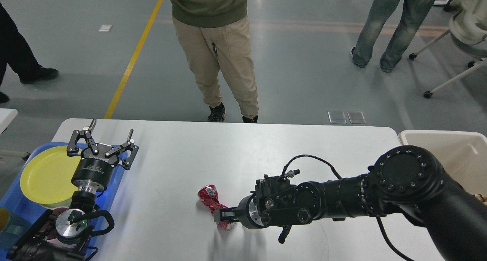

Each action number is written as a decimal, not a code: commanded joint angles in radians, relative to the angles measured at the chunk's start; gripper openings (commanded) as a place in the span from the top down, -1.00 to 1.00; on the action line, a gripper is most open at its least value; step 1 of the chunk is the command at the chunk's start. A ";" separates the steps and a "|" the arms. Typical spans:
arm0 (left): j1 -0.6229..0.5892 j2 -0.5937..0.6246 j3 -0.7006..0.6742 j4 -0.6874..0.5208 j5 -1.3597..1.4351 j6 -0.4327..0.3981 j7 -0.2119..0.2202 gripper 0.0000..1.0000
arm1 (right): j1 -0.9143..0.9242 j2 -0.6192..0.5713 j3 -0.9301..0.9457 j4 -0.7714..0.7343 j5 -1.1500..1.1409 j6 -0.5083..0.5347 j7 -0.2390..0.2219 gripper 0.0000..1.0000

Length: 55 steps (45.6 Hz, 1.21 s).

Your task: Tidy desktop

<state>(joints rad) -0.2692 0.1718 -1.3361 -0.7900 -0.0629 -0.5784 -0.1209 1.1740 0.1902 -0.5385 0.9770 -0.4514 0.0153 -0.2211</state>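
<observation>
Red crushed can (pixel 214 204) at right pincer (pixel 222 215), desktop (pixel 236 154)

A blue tray (pixel 15 200) sits at the left edge, holding a yellow plate (pixel 43 175). At the right edge stands a beige bin (pixel 452 147). On the grey floor (pixel 304 63) runs a yellow line (pixel 133 59). A person in khaki trousers (pixel 217 55) stands at the far side; another in jeans (pixel 395 25) stands farther right, near a wheeled chair (pixel 464 36).
</observation>
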 commanded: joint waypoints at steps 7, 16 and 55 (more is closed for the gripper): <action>-0.001 0.000 0.000 0.000 0.000 0.000 0.000 -0.93 | -0.008 0.000 -0.001 -0.004 -0.001 0.000 0.000 -0.20; -0.001 0.000 0.000 0.000 0.000 0.000 0.001 -0.93 | -0.011 0.000 -0.003 -0.006 -0.001 0.000 0.000 0.37; 0.001 0.000 0.000 0.000 0.000 0.000 0.000 -0.93 | 0.015 -0.005 -0.021 0.015 0.049 -0.038 -0.066 1.00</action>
<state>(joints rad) -0.2698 0.1718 -1.3361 -0.7900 -0.0629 -0.5784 -0.1210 1.1634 0.1925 -0.5586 0.9771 -0.4299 -0.0326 -0.2863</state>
